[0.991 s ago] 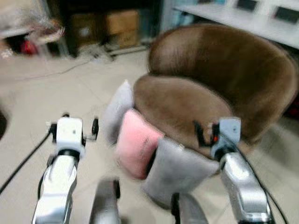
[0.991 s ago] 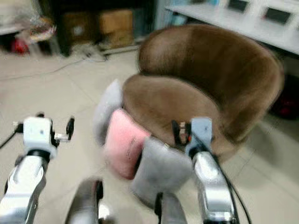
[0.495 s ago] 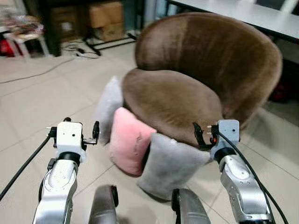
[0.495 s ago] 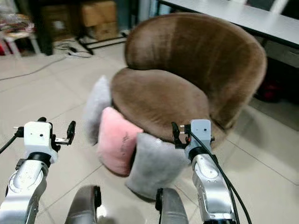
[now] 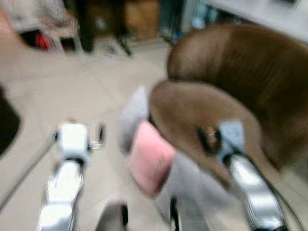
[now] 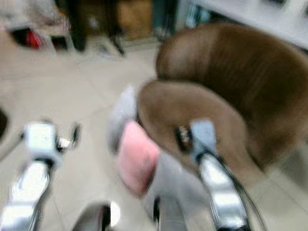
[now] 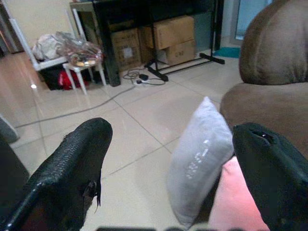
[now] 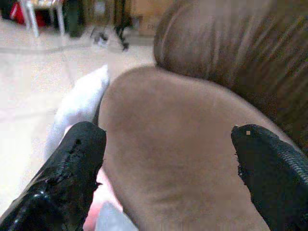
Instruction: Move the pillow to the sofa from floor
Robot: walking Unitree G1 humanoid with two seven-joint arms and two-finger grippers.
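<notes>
L claw [image 7: 168,163]: fingers spread wide, nothing held betw. them. It is held out over the tiled floor [image 7: 144,115], aimed at a grey pillow [image 7: 199,159] that stands upright on its edge, leaning on the sofa [image 5: 231,96] base. A pink pillow [image 7: 238,202] is seen just beside the grey one, touching it, also propped vs. the sofa.

R claw [image 8: 168,163]: also released, fingers wide apart, empty. It is held above the front of the brown sofa seat [image 8: 178,144], w/ the curved backrest [image 8: 226,43] behind. The grey pillow's tip and a bit of pink are seen below the seat edge.

Head views heavily motion-blurred. Both silver arms are extended fwd, L over floor, R in front of the seat. A 2nd grey pillow [image 5: 197,185] is made out at the sofa's near side, next to the pink one, partly hidden by the R arm. All three pillows are on the floor, around the sofa base; none on the seat.

Background, L wrist view: cardboard boxes [image 7: 159,38] under a dark shelf unit, a white stool [image 7: 82,62] w/ a plastic-wrapped bundle on it, a cable [image 7: 86,106] lying across the tiles.
</notes>
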